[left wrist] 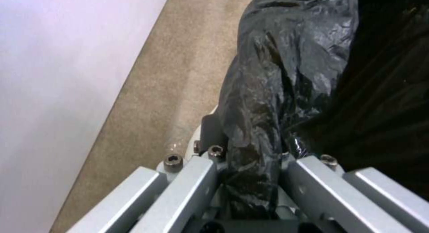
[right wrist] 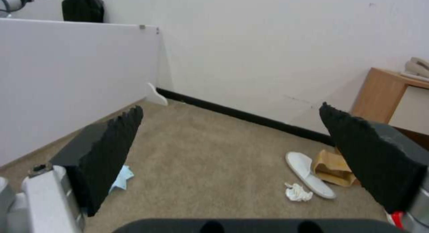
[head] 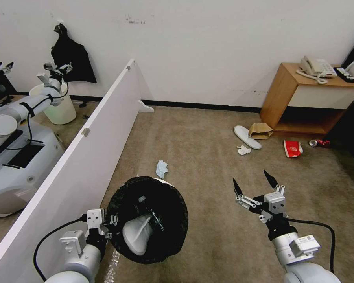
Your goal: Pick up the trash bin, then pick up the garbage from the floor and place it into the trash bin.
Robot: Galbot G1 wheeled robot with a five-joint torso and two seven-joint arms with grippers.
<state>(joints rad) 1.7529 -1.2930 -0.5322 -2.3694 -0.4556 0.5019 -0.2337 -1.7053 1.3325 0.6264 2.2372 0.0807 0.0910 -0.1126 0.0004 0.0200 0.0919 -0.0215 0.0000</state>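
Black-lined trash bin [head: 173, 220] tilted, mouth toward camera, one slipper inside; left gripper [head: 106, 227] clamped on rim, near white partition [head: 86, 157].
Head view, carpet: one slipper [head: 247, 136], one brown bag [head: 260, 130], two tissues [head: 161, 169] [head: 244, 149], one red cup [head: 293, 149], one can [head: 319, 143].
Right gripper [head: 255, 183] spread wide, holding nothing.
Left wrist: fingers [left wrist: 313, 182] pinch crinkled bag.
Right wrist: slipper, bag, white tissue between pads [right wrist: 112, 152].

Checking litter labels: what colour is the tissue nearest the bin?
Light blue tissue, clearest in the head view.
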